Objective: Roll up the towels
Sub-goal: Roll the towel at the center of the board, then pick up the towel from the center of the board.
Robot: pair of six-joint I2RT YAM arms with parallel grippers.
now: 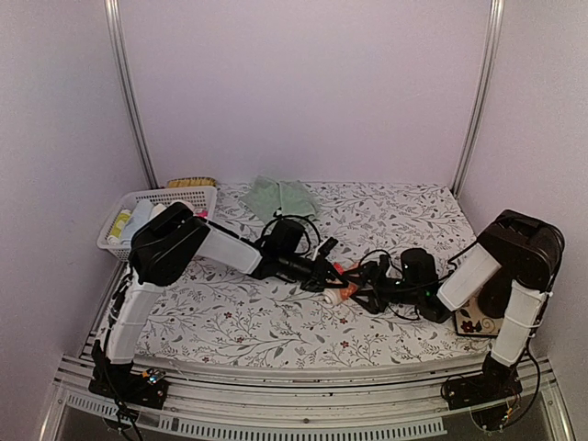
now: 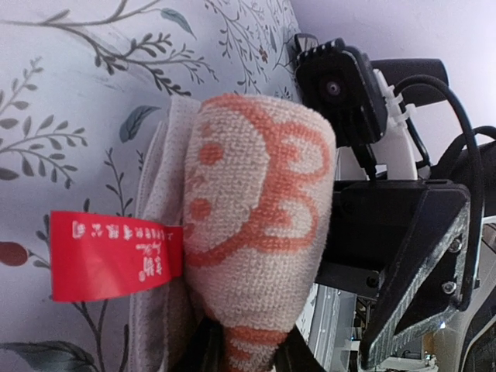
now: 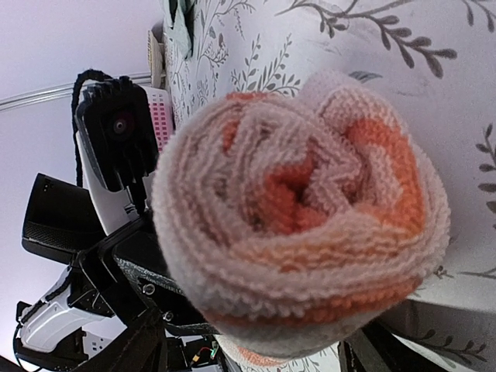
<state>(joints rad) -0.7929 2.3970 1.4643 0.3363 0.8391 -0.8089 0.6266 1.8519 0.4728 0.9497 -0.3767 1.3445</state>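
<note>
The orange-salmon towel (image 1: 342, 281) lies rolled into a fat roll on the floral tabletop, between my two grippers at the middle. My left gripper (image 2: 248, 353) is shut on a narrow pinched end of it (image 2: 256, 209); a red tag (image 2: 116, 256) sticks out of the roll's side. My right gripper (image 3: 256, 358) faces the roll's spiral end (image 3: 302, 209), its fingers (image 3: 143, 349) spread wide on either side of the roll. The mint green towel (image 1: 278, 196) lies crumpled flat at the back of the table, away from both arms.
A white lattice basket (image 1: 188, 197) with bottles stands at the back left, with a yellowish brush (image 1: 191, 182) behind it. A brown patterned object (image 1: 478, 323) lies under the right arm. Cables loop over both wrists. Walls close in the table on three sides.
</note>
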